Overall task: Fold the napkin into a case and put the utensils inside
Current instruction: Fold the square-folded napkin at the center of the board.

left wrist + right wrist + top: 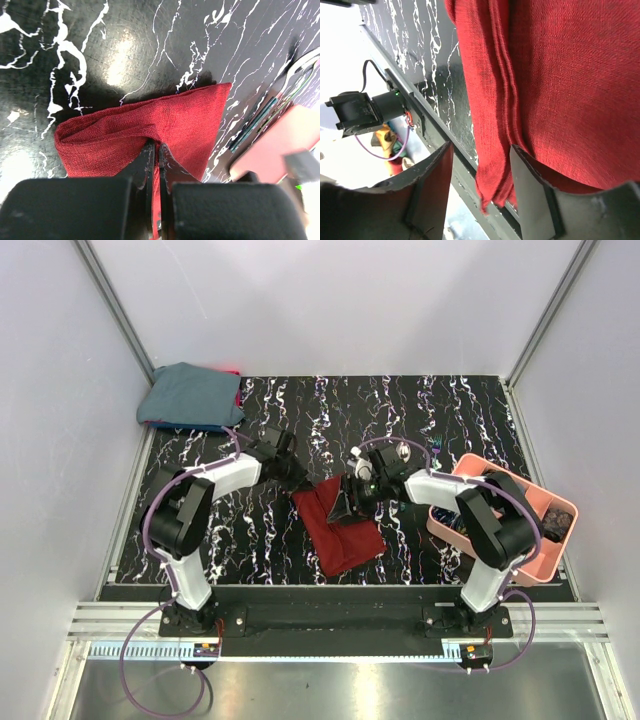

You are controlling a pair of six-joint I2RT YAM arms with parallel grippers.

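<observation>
Napkin [340,530], dark red, lying folded in layers on the black white-veined table [450,410], midway between the two arms and set askew, nearest corner close to the table's front edge. From the right wrist, several stacked fold edges running down one side of the cloth, tip of that side close to the dark rail at the table's edge.

Right gripper [481,150] low over the napkin's right side, jaws parted wide, fold edge lying in the gap between the two dark fingers [427,190], neither finger pressed onto it; nothing held.

Left gripper [156,150] at the napkin's far-left corner, jaws pinched fully together on the cloth, a ridge of fabric drawn up into the fingertips, rest of the cloth spread flat beyond them.

Utensils [260,117] on the bare table near the napkin's right-hand corner, slim dark green handle and a shiny silver end side by side, apart from the cloth, not inside it.

Further right, pink tray [545,570] beside the right arm, dark items in it, too small to name.

Farthest off, blue-grey cloth bundle [190,395] in the far-left corner of the table.
</observation>
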